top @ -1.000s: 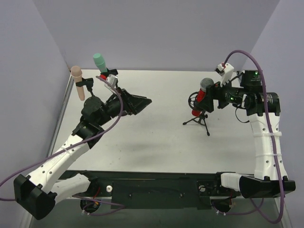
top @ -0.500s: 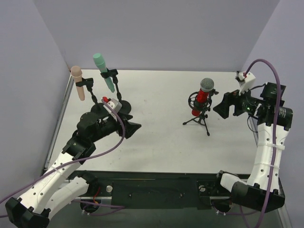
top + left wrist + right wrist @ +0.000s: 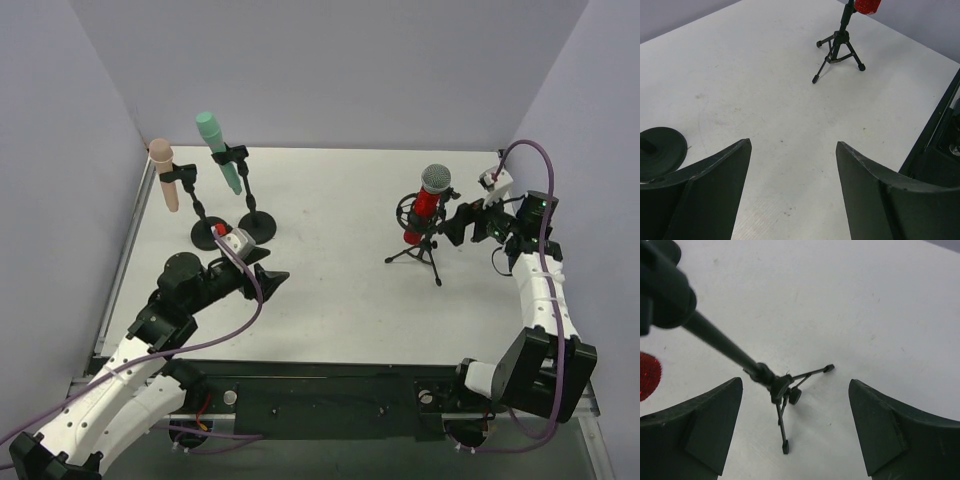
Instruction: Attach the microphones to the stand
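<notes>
Red mic (image 3: 428, 205) is sitting clipped atop tripod (image 3: 421, 252). Pink mic (image 3: 165, 176) and green mic (image 3: 217, 152) are standing in round-base stands (image 3: 258, 225), well left of tripod. L gripper (image 3: 792, 144) is hovering left of tripod, jaws wide, empty. R gripper (image 3: 452, 222) is hovering just right of tripod, wide, empty.

Looked like robotics lab cell. Plain white table (image 3: 330, 300) lay under left gripper (image 3: 272, 278) and right gripper (image 3: 450, 225). Blank lilac walls (image 3: 330, 70) closed it in beyond and outboard of both. Two white arms (image 3: 125, 355) were bolted to black rail (image 3: 330, 405) behind them. Purple cables (image 3: 522, 144) looped off wrists.
</notes>
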`<state>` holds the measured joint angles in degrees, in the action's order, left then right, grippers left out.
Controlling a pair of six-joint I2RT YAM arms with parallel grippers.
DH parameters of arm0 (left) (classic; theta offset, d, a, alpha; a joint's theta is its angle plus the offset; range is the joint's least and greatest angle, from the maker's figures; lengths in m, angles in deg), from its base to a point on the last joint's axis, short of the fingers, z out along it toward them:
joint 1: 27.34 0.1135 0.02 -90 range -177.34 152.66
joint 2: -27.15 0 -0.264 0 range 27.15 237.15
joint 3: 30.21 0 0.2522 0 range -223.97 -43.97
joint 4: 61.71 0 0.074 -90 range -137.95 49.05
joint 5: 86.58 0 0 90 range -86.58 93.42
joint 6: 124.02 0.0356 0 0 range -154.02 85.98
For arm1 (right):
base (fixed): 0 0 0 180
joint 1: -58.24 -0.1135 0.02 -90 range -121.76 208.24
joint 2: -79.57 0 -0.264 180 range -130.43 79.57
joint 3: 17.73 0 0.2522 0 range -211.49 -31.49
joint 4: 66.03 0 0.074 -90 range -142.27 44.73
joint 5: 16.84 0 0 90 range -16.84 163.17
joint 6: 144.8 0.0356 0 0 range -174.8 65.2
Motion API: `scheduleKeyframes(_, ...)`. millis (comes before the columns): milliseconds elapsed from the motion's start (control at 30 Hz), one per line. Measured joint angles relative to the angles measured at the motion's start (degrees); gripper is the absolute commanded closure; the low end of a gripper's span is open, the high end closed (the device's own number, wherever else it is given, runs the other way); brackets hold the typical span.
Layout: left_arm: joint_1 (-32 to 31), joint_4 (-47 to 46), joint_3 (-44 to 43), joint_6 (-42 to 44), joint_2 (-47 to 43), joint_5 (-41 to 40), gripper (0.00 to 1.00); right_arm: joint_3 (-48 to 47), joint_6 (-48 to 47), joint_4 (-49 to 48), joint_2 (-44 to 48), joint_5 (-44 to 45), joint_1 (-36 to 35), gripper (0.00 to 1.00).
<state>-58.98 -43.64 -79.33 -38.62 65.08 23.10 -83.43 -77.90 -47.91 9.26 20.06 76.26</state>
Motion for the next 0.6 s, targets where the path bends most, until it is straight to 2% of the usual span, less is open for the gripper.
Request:
scheduleKeyframes(167, 0.3, 0.0, 0.0, 0.8, 0.6, -0.3, 0.21, 3.2, 8.5, -15.5, -2.5, -1.4, -2.4, 0.24)
scheduleKeyframes(300, 0.6, 0.0, 0.0, 0.9, 1.0, -0.4, 0.21, 4.7, 10.6, -21.5, -2.6, -3.2, -5.3, 0.30)
scheduleKeyframes(367, 0.7, -0.3, 0.0, 0.9, 1.1, -0.4, 0.20, 4.9, 10.9, -22.5, -2.6, -3.8, -6.1, 0.38)
scheduleKeyframes(400, 0.7, -0.3, 0.0, 0.9, 1.2, -0.4, 0.20, 4.9, 11.0, -22.9, -2.6, -4.0, -6.3, 0.49)
scheduleKeyframes(433, 0.8, -0.3, 0.0, 0.9, 1.4, -0.4, 0.21, 4.9, 11.1, -23.3, -2.8, -4.1, -6.5, 0.54)
scheduleKeyframes(467, 0.8, -0.3, 0.0, 0.9, 1.5, -0.4, 0.21, 4.9, 11.3, -23.6, -3.0, -4.6, -6.7, 0.65)
scheduleKeyframes(500, 0.8, -0.3, 0.0, 0.9, 1.6, -0.4, 0.21, 4.9, 11.1, -23.8, -3.1, -4.6, -6.9, 0.70)
scheduleKeyframes(567, 1.0, -0.3, 0.0, 0.9, 1.6, -0.4, 0.21, 4.5, 11.3, -23.9, -4.2, -5.4, -7.9, 0.87)
scheduleKeyframes(600, 1.0, -0.3, 0.0, 0.9, 1.7, -0.4, 0.20, 4.1, 11.2, -23.9, -5.0, -5.4, -8.4, 0.91)
